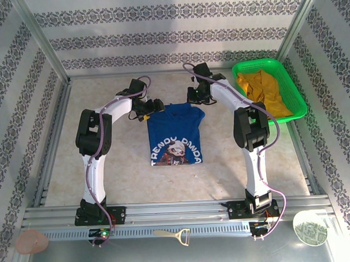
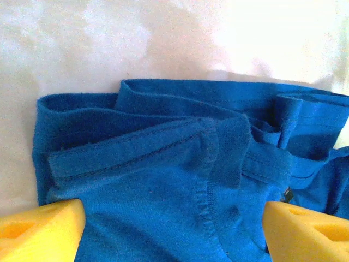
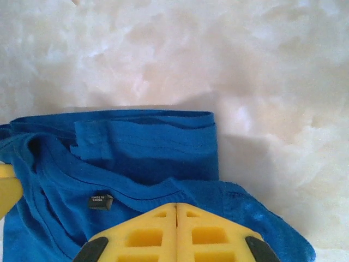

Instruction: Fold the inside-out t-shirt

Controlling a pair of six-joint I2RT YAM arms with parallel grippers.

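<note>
1. The table (image 1: 107,179) leaves bare surface beyond both pincers and out to their sides. There is plenty more back toward the arm bases.
2. The inside-out t-shirt (image 1: 175,137) lies flat mid-table. Its long axis runs from the pincers straight back toward the bases, and its collar edge stretches across from one pincer to the other.
3. Off to the outer side of the right pincer (image 1: 195,96) sits the green basket (image 1: 300,98) with a mustard garment (image 1: 265,90), well apart from the shirt.
4. The left pincer (image 1: 157,106) sits at the shirt's far-left corner with its jaws spread wide. In its wrist view, hemmed blue cloth lies between the yellow fingers (image 2: 43,229).
5. The right pincer's fingers (image 3: 147,234) are pressed flat together, tips at the collar seam. No cloth is nipped.
6. A small label (image 3: 100,201) lies just left of those tips.
7. Both arms look equally near. Drawing the far edge toward the bases seems to need the left pincer to close first.
</note>
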